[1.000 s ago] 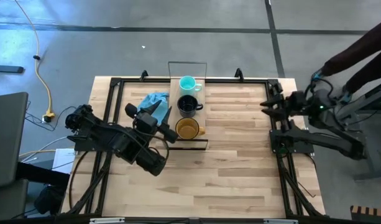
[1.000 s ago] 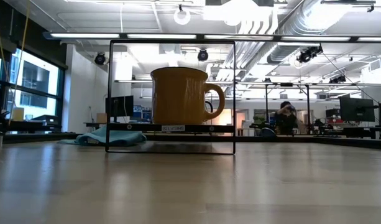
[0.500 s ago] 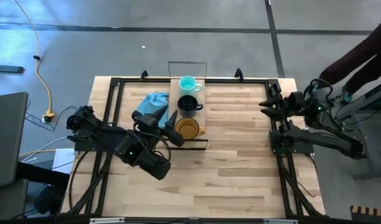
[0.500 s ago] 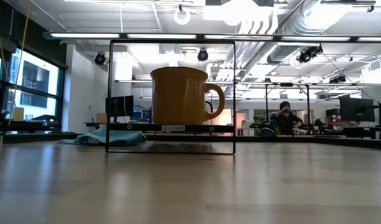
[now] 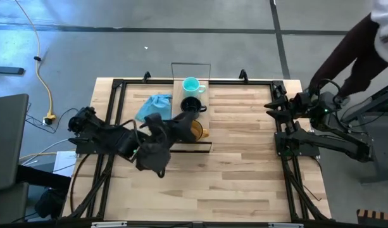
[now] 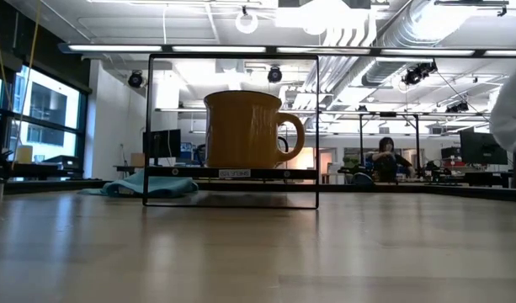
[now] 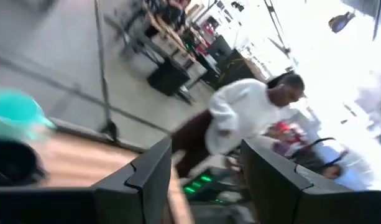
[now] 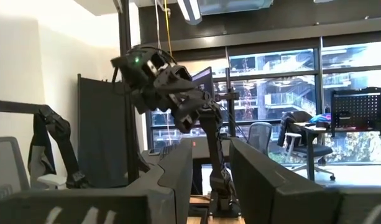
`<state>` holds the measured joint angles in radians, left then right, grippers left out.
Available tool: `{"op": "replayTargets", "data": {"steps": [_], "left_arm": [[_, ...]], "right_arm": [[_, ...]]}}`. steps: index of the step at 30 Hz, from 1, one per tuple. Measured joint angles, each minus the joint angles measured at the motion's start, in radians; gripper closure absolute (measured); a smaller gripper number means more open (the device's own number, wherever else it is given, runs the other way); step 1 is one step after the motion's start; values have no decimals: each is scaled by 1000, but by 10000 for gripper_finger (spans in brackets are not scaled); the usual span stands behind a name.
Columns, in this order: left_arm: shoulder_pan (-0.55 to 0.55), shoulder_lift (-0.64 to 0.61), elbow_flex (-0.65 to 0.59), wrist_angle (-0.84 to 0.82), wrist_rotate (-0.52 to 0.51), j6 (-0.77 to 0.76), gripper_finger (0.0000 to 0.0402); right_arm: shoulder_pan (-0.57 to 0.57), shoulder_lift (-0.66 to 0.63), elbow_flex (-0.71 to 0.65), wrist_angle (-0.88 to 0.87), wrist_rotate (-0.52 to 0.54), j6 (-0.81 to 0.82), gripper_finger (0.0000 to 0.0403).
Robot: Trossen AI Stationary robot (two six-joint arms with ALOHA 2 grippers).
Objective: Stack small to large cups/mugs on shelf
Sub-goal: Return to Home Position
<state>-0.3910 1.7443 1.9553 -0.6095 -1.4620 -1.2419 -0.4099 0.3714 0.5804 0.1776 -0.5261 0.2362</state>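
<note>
Three mugs stand in a row on the light-wood shelf (image 5: pixel 178 95), on their bases: the teal mug (image 5: pixel 191 85) farthest, the black mug (image 5: pixel 191 106) in the middle, the amber mug (image 5: pixel 200 132) nearest. In the low view the amber mug (image 6: pixel 241 130) hides the teal mug and most of the black mug. My left gripper (image 5: pixel 185 121) is open above the amber mug and covers part of it in the high view. It does not show in the low view. Its wrist view has the teal mug (image 7: pixel 16 109) and black mug (image 7: pixel 12 163) off to one side. My right gripper (image 5: pixel 268 106) waits open at the table's right edge.
A light blue cloth (image 5: pixel 154 104) lies on the table left of the shelf. The shelf's black wire frame (image 6: pixel 232 55) stands above the amber mug. A person (image 5: pixel 364 44) leans in beside the right arm, beyond the table's right edge. Bare tabletop (image 5: pixel 238 171) spreads near and right.
My left arm has swung toward the shelf and turned its wrist. Its gripper has gone from the shelf's left edge to over the amber mug. The mugs have stayed where they were. The person at the right has leaned in.
</note>
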Motion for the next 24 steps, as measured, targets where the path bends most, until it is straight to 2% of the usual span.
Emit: {"op": "replayTargets", "data": {"steps": [4, 8, 11, 15, 18, 21, 24], "left_arm": [[31, 0, 0, 182, 123, 0, 220], [74, 0, 0, 361, 328, 29, 220], [117, 0, 0, 512, 596, 199, 220], [174, 21, 1, 776, 1067, 450, 220], [207, 27, -1, 832, 1388, 606, 220], [225, 30, 0, 804, 1566, 719, 220], [242, 33, -1, 746, 1679, 830, 220]], "right_arm": [[0, 0, 0, 0, 0, 16, 304], [0, 0, 0, -5, 0, 33, 304], [0, 0, 0, -8, 0, 36, 304], [0, 0, 0, -8, 0, 48, 304], [0, 0, 0, -8, -1, 52, 304], [0, 0, 0, -8, -1, 53, 304], [0, 0, 1, -8, -1, 61, 304]]}}
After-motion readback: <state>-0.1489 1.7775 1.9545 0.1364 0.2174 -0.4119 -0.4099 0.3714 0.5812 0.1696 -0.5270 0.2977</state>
